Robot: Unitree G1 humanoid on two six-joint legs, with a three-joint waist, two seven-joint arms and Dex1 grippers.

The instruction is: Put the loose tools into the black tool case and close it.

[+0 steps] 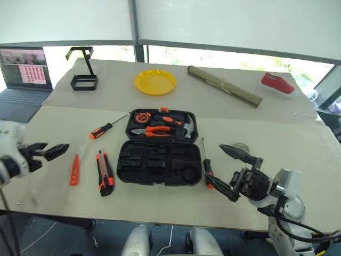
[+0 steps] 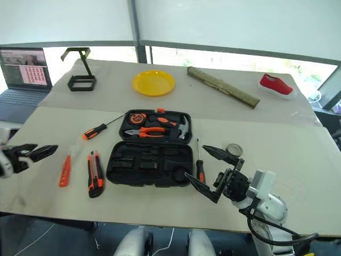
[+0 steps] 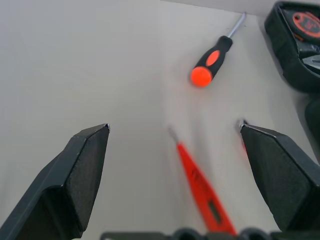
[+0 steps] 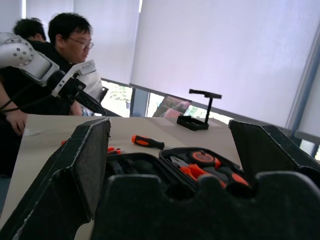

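At the left edge the left gripper (image 1: 57, 150) hangs over the table (image 1: 298, 154) with its fingers spread, holding nothing. Just right of it lie the orange tester screwdriver (image 1: 74, 170) and the utility knife (image 1: 104, 173), with one black-and-orange screwdriver (image 1: 104, 129) above them. In the middle the black tool case (image 1: 160, 148) lies open. Along its right side rests the second screwdriver (image 1: 206, 166), the grey roll (image 2: 234, 150) just beyond. At lower right the right gripper (image 1: 228, 170) is spread wide and empty.
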